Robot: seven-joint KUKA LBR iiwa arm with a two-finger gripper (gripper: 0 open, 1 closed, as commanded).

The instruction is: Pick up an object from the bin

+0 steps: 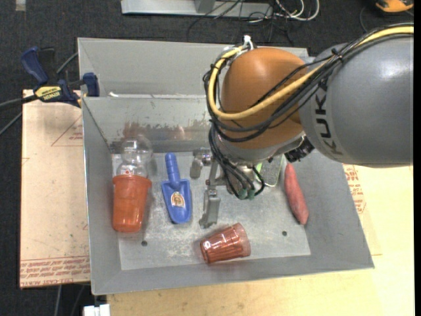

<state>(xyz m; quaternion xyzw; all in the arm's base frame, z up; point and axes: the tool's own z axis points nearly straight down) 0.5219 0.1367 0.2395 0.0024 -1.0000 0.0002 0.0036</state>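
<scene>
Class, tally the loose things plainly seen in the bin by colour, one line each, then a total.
Orange: 1 (bottle)
Red: 2 (cup, long pod)
Blue: 1 (scoop)
Total: 4

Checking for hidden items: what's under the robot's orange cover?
The gripper, hanging beside a blue scoop. At the edge of the cover something green peeks out; whatever else lies beneath is hidden.
</scene>
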